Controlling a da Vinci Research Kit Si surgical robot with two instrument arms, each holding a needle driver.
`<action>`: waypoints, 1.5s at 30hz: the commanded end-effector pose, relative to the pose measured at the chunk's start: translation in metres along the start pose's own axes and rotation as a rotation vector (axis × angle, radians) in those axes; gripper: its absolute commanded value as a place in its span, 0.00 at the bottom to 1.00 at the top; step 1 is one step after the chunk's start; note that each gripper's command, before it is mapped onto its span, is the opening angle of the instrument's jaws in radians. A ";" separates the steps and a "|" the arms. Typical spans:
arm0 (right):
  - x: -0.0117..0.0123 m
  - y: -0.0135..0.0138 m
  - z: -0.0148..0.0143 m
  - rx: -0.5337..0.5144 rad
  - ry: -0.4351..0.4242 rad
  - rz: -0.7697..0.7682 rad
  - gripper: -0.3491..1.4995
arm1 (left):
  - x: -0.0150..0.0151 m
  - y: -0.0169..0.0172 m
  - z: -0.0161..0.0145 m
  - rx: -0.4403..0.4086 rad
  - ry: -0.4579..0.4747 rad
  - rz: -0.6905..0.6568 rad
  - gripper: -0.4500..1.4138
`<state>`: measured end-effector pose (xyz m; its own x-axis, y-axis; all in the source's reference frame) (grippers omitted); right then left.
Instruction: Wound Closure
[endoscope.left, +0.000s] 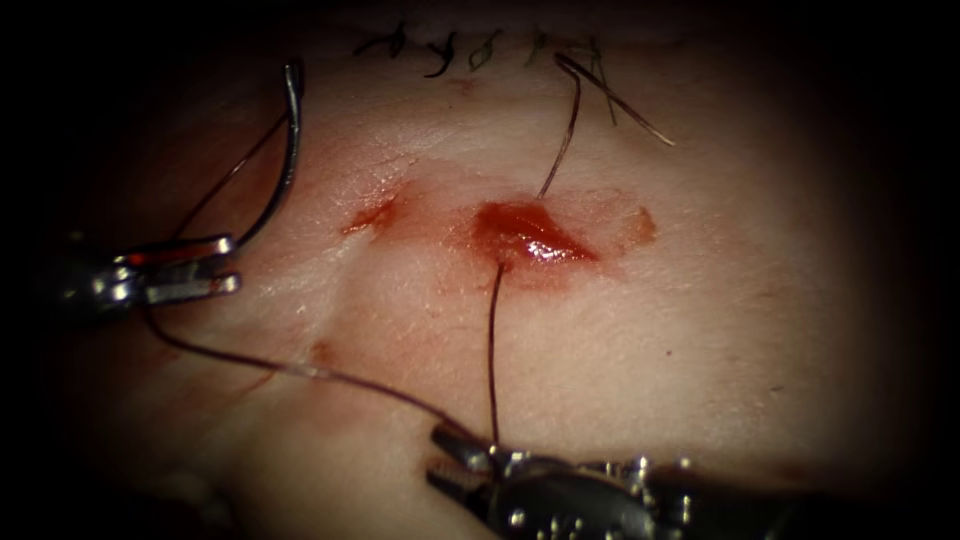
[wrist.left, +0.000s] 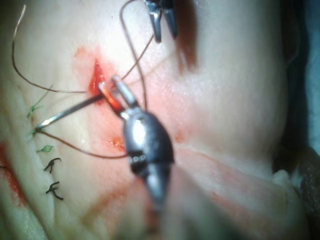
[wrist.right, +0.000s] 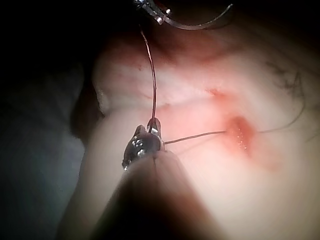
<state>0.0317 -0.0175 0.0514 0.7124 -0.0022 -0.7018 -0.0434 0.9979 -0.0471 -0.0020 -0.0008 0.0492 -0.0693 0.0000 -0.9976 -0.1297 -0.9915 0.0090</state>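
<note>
While left tool (endoscope.left: 225, 265) grips needle (endoscope.left: 285, 160), right tool (endoscope.left: 455, 460) has thread (endoscope.left: 491, 340) at its open jaws.

The tissue (endoscope.left: 620, 350) carries everything here. Red fluid (endoscope.left: 530, 235) pools in its cut. Thread (endoscope.left: 491, 340) lies across its pale surface.

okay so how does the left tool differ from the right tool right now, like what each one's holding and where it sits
The left tool holds the needle near one end of its curve, clear of the tissue; the right tool has the thread at its open jaws, not the needle. The left tool sits left of the cut; the right tool sits below it. Only the left has jaws shut on something, and the thread links the two.
</note>
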 end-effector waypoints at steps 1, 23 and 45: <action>-0.0002 -0.0004 0.0007 0.005 0.001 -0.006 0.37 | -0.0007 0.0006 0.0006 -0.003 0.003 -0.003 0.00; -0.0020 0.0012 -0.0046 -0.120 0.004 0.015 0.96 | -0.0073 -0.0012 0.0026 0.030 -0.142 -0.121 0.39; -0.0030 0.0007 -0.0068 -0.151 0.015 0.009 0.98 | -0.0080 -0.0015 -0.0038 0.092 -0.209 -0.231 0.90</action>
<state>0.0239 -0.0165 0.0481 0.7034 0.0030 -0.7108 -0.1569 0.9760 -0.1512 0.0038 0.0004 0.0565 -0.2350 0.2574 -0.9373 -0.2618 -0.9454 -0.1940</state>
